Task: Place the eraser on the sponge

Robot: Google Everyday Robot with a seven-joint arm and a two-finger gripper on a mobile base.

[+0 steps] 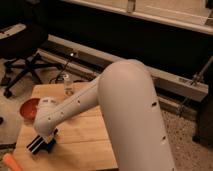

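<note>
My gripper (42,141) is low at the table's front left, at the end of the white arm that crosses the view from the right. A black bar with pale stripes, part of the gripper (36,144), sits at its tip, and nothing is held. The blue eraser (49,147) lies flat on the wooden table (82,137), directly under and just right of the gripper. The bar overlaps the eraser's left edge; I cannot tell whether they touch. The arm hides part of the eraser.
An orange-red bowl (29,108) stands at the table's left edge, behind the gripper. A small clear cup (68,85) is at the back of the table. An orange object (10,161) lies at the front left corner. An office chair (22,47) stands beyond.
</note>
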